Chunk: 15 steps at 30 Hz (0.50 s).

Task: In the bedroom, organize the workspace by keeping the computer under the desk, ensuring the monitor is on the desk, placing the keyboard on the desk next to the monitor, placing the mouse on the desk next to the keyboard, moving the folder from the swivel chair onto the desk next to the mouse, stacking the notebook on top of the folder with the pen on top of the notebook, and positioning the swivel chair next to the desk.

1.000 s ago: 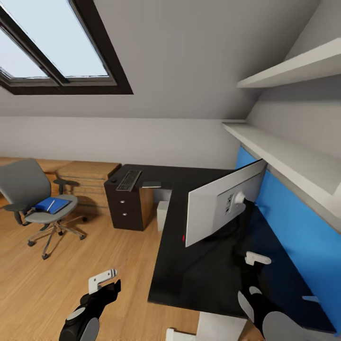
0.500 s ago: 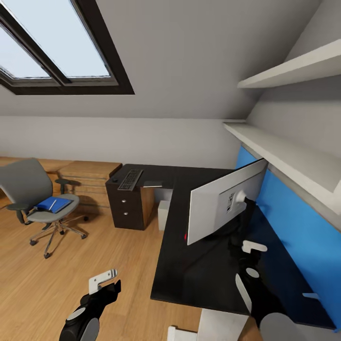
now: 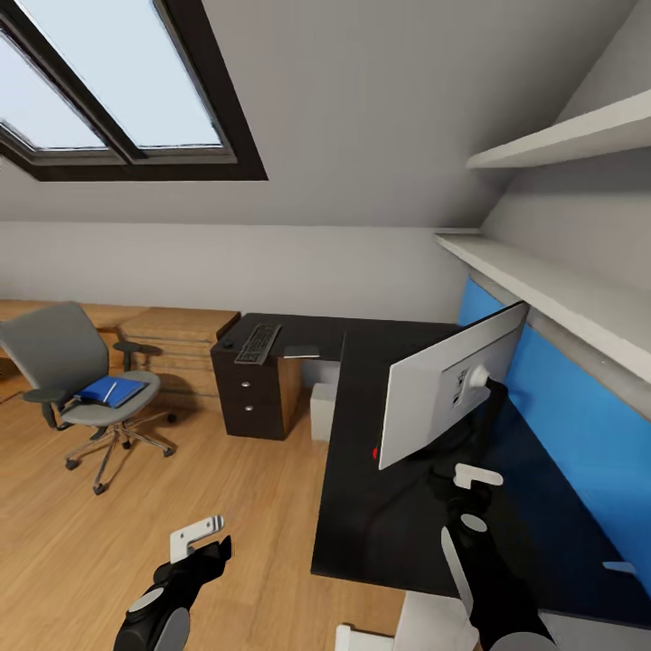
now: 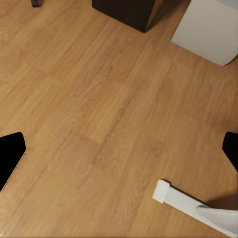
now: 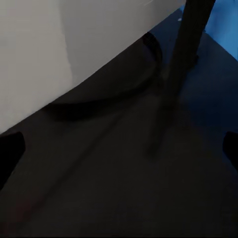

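The monitor is standing on the black table, its grey back facing the robot. It looks wide, thin and tippy, so holding its slim stand is probably safest. The right tool is hovering near it, fingers spread, holding nothing. The left tool is hanging released over the floor.

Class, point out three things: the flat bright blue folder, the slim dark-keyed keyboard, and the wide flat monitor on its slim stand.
Bright blue folder (image 3: 107, 391), head view, middle of its cover, on the chair seat.
Dark-keyed keyboard (image 3: 259, 343), head view, centre of its keys.
Wide flat monitor (image 3: 425, 402), head view, grey rear panel.
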Available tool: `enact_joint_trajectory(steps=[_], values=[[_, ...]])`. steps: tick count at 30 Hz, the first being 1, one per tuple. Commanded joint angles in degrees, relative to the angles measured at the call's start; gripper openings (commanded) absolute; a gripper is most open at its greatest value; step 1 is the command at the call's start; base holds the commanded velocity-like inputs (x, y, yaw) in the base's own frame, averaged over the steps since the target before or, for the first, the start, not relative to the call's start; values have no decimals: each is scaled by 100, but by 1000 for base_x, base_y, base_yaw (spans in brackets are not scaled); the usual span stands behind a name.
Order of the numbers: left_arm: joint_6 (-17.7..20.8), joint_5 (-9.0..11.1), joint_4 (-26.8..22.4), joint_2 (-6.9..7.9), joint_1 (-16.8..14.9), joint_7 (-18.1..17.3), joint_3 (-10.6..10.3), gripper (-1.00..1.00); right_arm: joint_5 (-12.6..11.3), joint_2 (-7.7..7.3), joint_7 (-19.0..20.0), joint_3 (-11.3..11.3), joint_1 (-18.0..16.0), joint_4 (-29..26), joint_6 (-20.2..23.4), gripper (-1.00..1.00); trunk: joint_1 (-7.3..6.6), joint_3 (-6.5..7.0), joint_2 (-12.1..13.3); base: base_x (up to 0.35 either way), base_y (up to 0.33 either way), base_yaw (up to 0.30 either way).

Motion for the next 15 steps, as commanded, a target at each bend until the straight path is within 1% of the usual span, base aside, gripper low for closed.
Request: enact_joint_trajectory(steps=[1, 4, 5, 7, 8, 12, 13, 15], values=[[9, 60, 17, 1, -6, 50, -11, 100, 155, 42, -105, 21, 19, -31, 63, 100, 4, -14, -14, 5, 317, 0], [9, 60, 49, 0, -6, 48, -14, 100, 258, 104, -282, 54, 57, -46, 28, 100, 4, -14, -14, 3, 322, 0], [9, 60, 70, -1, -6, 46, -16, 100, 331, 189, -515, 176, 142, -55, -172, 100, 4, -14, -14, 1, 329, 0], [9, 60, 75, -1, -6, 45, -16, 100, 354, 214, -601, 304, 195, -59, -290, 100, 4, -14, -14, 1, 330, 0], [9, 60, 79, -2, -6, 45, -17, 100, 388, 233, -695, 539, 256, -58, -433, 100, 4, -14, -14, 0, 331, 0], [9, 60, 82, -2, -6, 45, -17, 100, 410, 241, -814, 758, 298, -52, -532, 100, 4, -14, -14, 0, 331, 0], [9, 60, 83, -2, -6, 45, -17, 100, 420, 247, -959, 869, 335, -45, -585, 100, 4, -14, -14, 33, 328, 0], [9, 60, 84, -2, -6, 45, -19, 100, 422, 246, -1015, 895, 348, -42, -599, 100, 4, -14, -14, 121, 299, 0]])
